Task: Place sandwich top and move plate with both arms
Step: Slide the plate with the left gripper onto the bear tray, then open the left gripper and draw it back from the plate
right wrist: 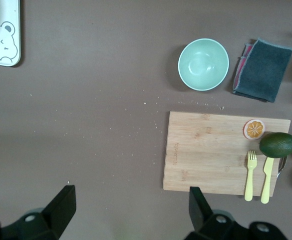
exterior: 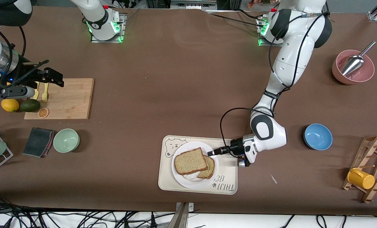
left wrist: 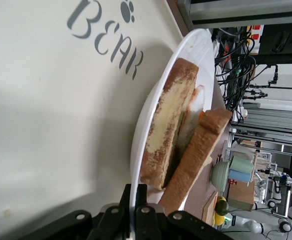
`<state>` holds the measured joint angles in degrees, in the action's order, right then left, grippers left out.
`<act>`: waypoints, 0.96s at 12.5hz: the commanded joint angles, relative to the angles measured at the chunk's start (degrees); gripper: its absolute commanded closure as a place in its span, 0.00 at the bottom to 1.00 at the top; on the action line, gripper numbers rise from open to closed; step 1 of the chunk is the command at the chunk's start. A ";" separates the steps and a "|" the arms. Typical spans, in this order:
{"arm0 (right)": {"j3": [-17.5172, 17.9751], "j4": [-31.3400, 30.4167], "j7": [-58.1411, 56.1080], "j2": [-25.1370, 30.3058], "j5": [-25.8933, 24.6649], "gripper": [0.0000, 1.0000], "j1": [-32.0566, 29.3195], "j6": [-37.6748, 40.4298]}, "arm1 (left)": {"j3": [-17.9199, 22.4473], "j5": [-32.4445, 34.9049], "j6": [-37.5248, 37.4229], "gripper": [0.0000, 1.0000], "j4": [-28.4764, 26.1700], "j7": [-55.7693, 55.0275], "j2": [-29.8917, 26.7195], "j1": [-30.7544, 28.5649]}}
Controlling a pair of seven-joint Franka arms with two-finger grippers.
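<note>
Bread, the sandwich top [exterior: 190, 161], lay on the stacked sandwich on the plate [exterior: 179, 175], which sat on the bear tray [exterior: 165, 182]. The left gripper [exterior: 211, 153] pinched the plate's rim; the right gripper [exterior: 50, 77] waited, jaws spread, over the cutting board [exterior: 71, 98].

left pincer [left wrist: 135, 220]: clamped on plate [left wrist: 145, 117] rim | sandwich top [left wrist: 195, 157]: apparently leaning on lower slice [left wrist: 168, 122] | tray [left wrist: 46, 125]: under plate
</note>
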<state>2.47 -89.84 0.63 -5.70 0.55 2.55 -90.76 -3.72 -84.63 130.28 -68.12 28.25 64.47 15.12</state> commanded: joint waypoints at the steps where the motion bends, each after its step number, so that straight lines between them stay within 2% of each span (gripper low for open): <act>1: 0.16 -0.60 -0.72 0.42 -0.64 0.00 -0.18 -0.47 | 0.11 -1.33 -0.11 0.00 1.76 -1.18 0.05 -0.18; 7: 0.16 -0.60 -0.72 0.51 -0.64 0.00 -0.18 -0.47 | 0.20 0.32 -0.46 0.00 -1.74 -1.27 -3.64 -0.62; 9: 0.16 -0.60 -0.72 0.42 -0.64 0.00 -0.18 -0.47 | 0.20 4.54 -0.55 0.00 -3.59 -1.36 -5.22 -0.71; 12: 0.16 -0.60 -0.72 0.33 -0.73 0.00 -0.09 -0.55 | 0.37 16.29 -4.30 0.00 -5.71 -2.93 -8.90 -2.99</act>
<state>2.47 -89.85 0.63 -5.70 0.54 2.55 -90.76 -3.55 -74.34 129.35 -69.22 26.79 60.77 13.95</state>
